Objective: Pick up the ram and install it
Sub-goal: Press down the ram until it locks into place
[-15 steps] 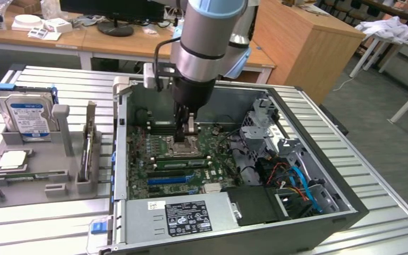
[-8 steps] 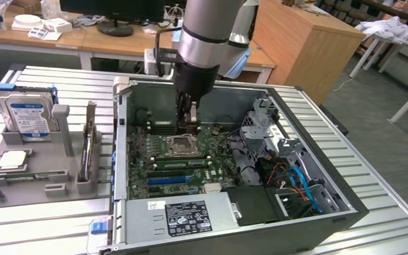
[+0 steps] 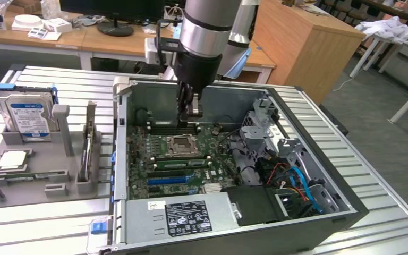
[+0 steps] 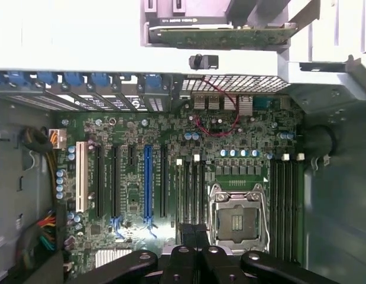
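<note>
Your gripper [image 3: 189, 112] stands with jaws closed together down inside the open computer case [image 3: 331, 210], well above the motherboard [image 4: 171, 177] beside the CPU socket [image 4: 237, 220].

Ram [image 3: 88, 142] — on edge in rack [image 3: 30, 178]

Green motherboard [image 3: 183, 159] with blue slot [image 4: 148, 180], blue-labelled silver hard drive [image 3: 25, 114], seemingly grey holder [image 3: 34, 178].

End effector [image 3: 189, 112] tips visible in front of case wall, hard drive [image 3: 25, 118] label text too small
</note>
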Tool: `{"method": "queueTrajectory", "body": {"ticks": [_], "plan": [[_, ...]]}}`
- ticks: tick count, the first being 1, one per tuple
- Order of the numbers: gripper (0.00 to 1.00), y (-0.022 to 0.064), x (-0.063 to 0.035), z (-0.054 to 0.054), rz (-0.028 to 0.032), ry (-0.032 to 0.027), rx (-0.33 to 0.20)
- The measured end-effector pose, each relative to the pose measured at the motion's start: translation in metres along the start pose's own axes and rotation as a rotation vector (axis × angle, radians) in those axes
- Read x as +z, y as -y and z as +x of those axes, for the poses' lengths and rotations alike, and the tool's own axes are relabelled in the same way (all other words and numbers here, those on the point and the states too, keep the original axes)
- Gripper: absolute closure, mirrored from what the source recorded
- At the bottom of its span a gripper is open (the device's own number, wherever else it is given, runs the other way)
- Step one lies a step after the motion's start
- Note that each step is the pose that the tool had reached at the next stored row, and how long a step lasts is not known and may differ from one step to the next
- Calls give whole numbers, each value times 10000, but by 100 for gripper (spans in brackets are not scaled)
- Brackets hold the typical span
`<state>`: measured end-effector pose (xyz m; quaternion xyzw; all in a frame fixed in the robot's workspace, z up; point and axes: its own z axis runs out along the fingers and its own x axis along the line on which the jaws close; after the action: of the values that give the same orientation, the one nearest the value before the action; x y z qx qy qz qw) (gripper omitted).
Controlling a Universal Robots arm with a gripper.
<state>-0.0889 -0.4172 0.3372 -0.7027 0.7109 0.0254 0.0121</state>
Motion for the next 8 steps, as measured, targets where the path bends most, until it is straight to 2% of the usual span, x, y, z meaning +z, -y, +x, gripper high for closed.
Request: {"method": "queueTrajectory", "body": {"ticks": [4,8], "plan": [[89,-2,-52,-3,0,-3,0],[89,-1,-55,-3,1,-4,0]]}}
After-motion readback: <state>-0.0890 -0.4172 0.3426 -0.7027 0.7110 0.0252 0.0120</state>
